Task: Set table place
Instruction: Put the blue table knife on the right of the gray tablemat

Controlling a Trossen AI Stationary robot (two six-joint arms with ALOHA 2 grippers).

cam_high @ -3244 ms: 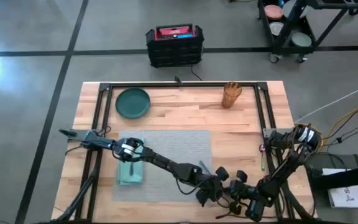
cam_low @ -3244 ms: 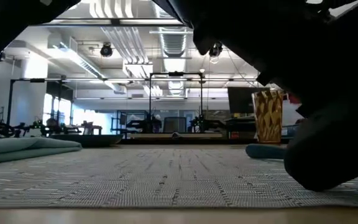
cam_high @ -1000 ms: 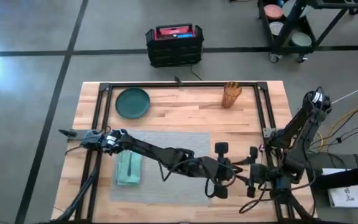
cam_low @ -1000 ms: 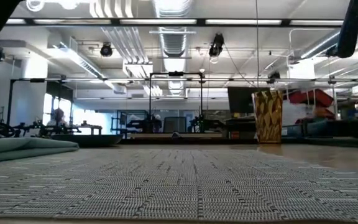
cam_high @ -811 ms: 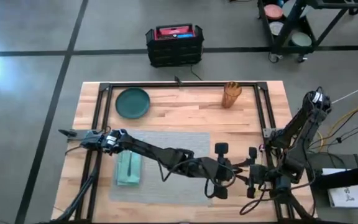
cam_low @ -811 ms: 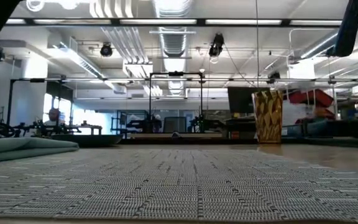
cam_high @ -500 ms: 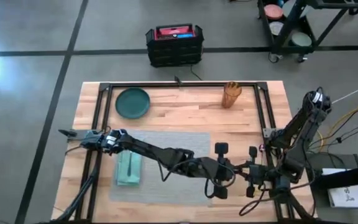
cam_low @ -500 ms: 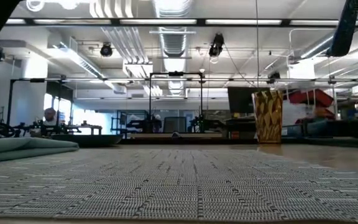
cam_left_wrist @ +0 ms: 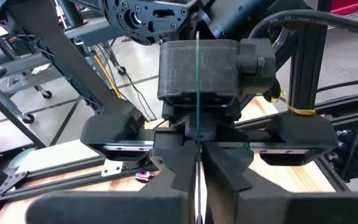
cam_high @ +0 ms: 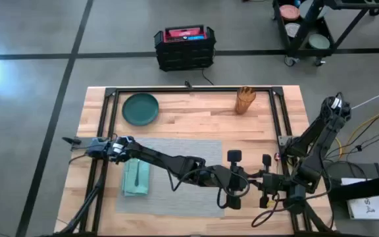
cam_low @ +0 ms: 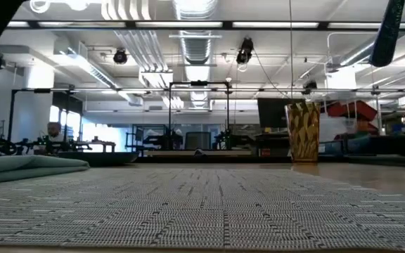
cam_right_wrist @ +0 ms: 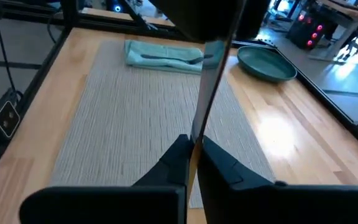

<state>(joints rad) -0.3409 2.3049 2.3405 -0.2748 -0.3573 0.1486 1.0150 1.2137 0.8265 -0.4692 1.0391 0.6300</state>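
Teal napkin (cam_high: 137, 179) lies on the place (cam_high: 179, 164), mid-worktop (cam_high: 196, 122). Off mat's right edge, left gripper (cam_high: 246, 182) and right gripper (cam_high: 256, 183) meet, both sets of fingers narrow, pinching one knife (cam_right_wrist: 207, 87).

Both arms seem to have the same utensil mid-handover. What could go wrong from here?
1. The left gripper and the right gripper both pinch the thin metal utensil, held in the air. If either arm pulls away before the other lets go, it may twist or slip.
2. The handover is at the placemat's right edge, so a dropped utensil would likely land on the bare table.
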